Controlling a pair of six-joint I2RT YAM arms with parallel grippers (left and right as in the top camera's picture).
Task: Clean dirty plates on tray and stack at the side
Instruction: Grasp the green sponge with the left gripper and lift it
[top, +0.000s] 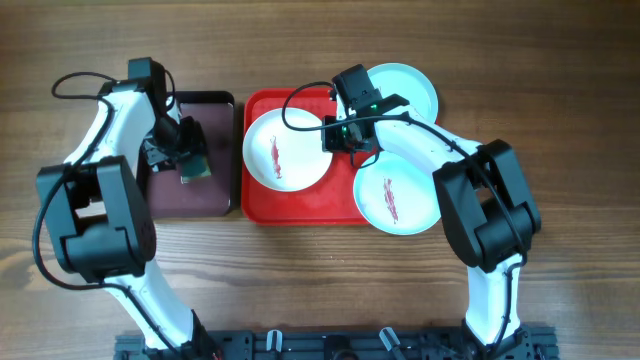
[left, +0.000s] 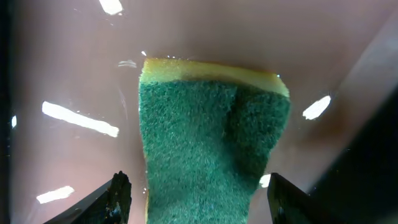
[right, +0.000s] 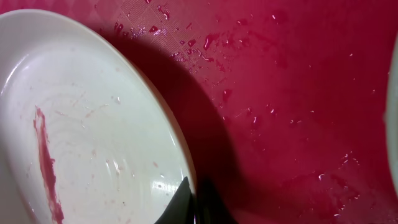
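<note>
- Plates: the white plate (top: 285, 150) lies on the red tray (top: 300, 208), a red streak across its well. One pale-blue plate (top: 397, 195), also streaked, overhangs the tray's right side. A second pale-blue plate (top: 405, 88) sits at the far right corner, partly off the rim, with no streak on the part that shows.
- Right gripper (right: 194, 200): fingertips pressed together at the white plate's rim. I cannot tell whether the rim is pinched or the tips only rest against it.
- Left gripper (left: 199, 202): jaws spread to either side of the green sponge (left: 211, 143) on the maroon tray (left: 62, 62). A sliver of tray shows beside one finger, so no clamp yet.
- Risk: the sponge looks soft, and a bite near one end may fold it or let it slip on the lift.
- Risk: droplets cover the red tray, so if the rim is not truly held, the plate may skate once wiping begins.
- Risk: a brush from the right arm could tip either overhanging blue plate.
</note>
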